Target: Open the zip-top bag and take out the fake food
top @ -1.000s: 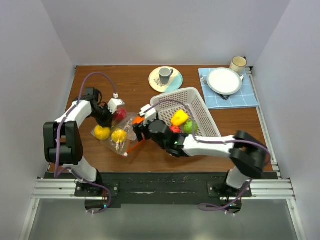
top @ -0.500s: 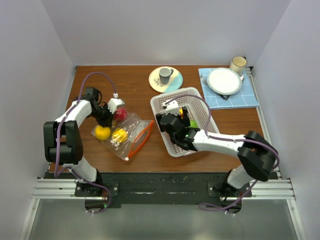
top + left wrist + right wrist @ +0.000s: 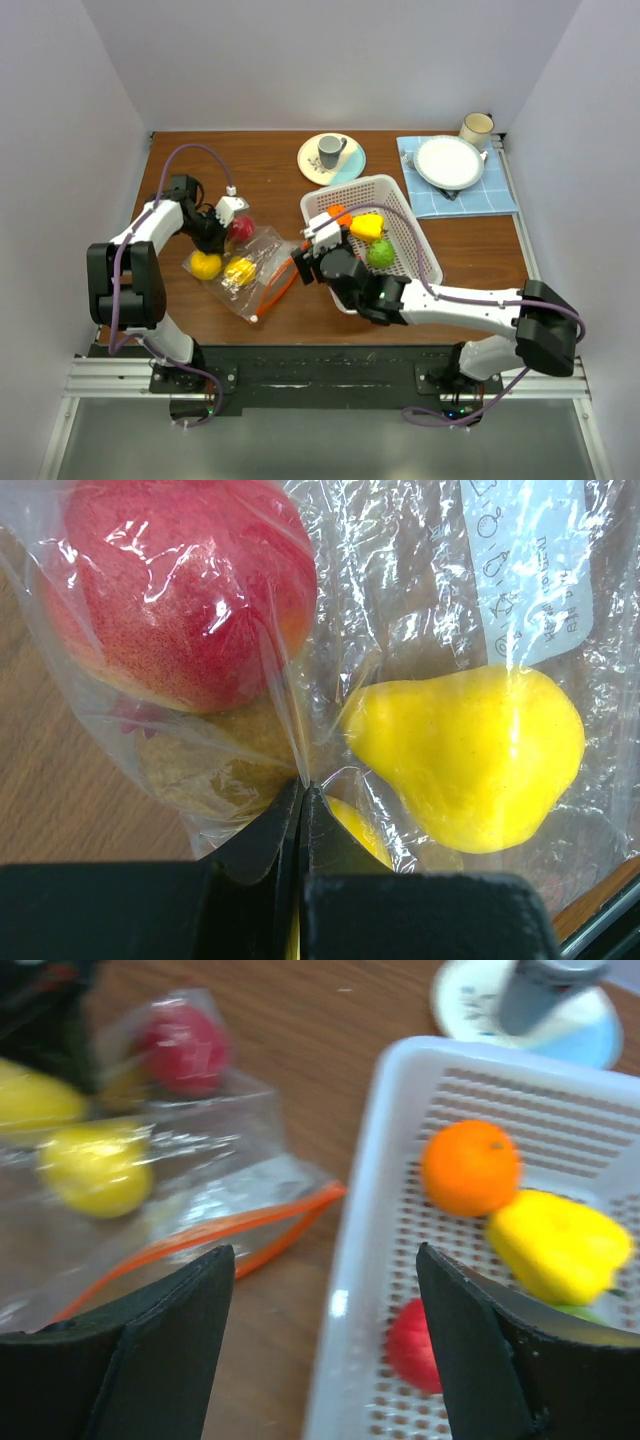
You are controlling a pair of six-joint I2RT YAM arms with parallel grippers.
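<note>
The zip-top bag (image 3: 255,272) lies on the table left of the white basket (image 3: 405,222), its orange-red zip strip (image 3: 200,1237) towards the basket. Inside it are a red fruit (image 3: 180,590), a yellow pear (image 3: 470,755) and another yellow piece (image 3: 239,270). My left gripper (image 3: 303,785) is shut on a fold of the bag's plastic by the red fruit. My right gripper (image 3: 325,1252) is open and empty above the basket's left rim (image 3: 365,1220). The basket holds an orange (image 3: 470,1167), a yellow pepper (image 3: 558,1245), a red piece (image 3: 412,1345) and a green piece (image 3: 381,253).
A plate with a grey cup (image 3: 331,155) stands behind the basket. A white plate (image 3: 449,162) on a blue cloth and a beige mug (image 3: 476,128) are at the back right. White walls close in the table.
My right gripper went from the bag's mouth over into the basket, and came back to the basket's left rim, open. An orange now lies in the basket. The left arm has not moved.
</note>
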